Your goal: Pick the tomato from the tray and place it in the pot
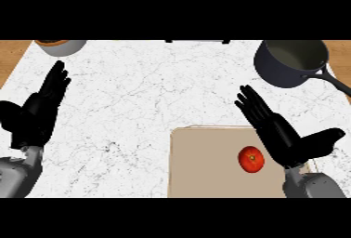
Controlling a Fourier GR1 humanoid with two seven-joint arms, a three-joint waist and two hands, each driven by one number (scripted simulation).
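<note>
A red tomato (pixel 251 159) lies on the beige tray (pixel 202 162) at the counter's front, toward the tray's right side. My right hand (pixel 281 132) hovers just right of the tomato, open with straight fingers pointing up and to the left, its thumb spread to the right; it does not touch the tomato. The dark grey pot (pixel 291 62) with a long handle stands at the back right, empty inside. My left hand (pixel 37 109) rests open at the left edge, fingers up.
A light bowl with a brown rim (pixel 61 46) sits at the back left corner. The white marble counter (pixel 137 102) spreads between the tray and the pot. Wooden strips border the counter on both sides.
</note>
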